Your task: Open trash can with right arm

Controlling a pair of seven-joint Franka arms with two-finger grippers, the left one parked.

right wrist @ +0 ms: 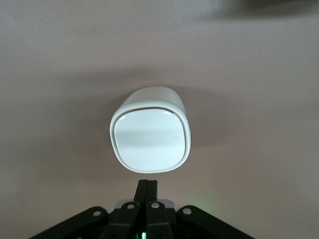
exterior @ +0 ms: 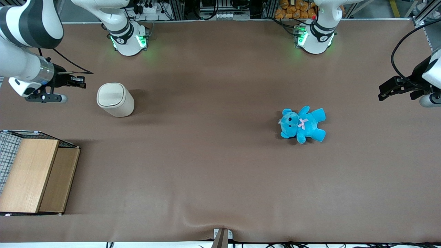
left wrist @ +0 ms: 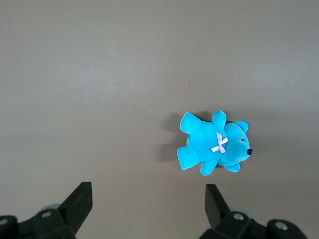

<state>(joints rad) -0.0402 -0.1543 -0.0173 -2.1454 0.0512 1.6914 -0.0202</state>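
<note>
- The trash can (exterior: 115, 99) is smooth cream plastic with a rounded-square lid (right wrist: 150, 140), lying flat and shut; it stands on the brown table cover (exterior: 206, 165).
- The gripper (right wrist: 147, 188), fingers pressed together and holding nothing, hovers beside it, apart.
- A wooden box (exterior: 32, 175) sits nearer the camera; a plush blue teddy (exterior: 303, 124) lies toward the parked arm's end.

Trash can (exterior: 115, 100): upright on table (exterior: 206, 172), ten o'clock from its middle, seen from the front.
Gripper (exterior: 82, 82): near the can's ten o'clock, not touching.
Teddy (exterior: 302, 124): three o'clock, toward the parked arm's end.
Wooden box (exterior: 31, 175): eight o'clock, nearer the front camera.
</note>
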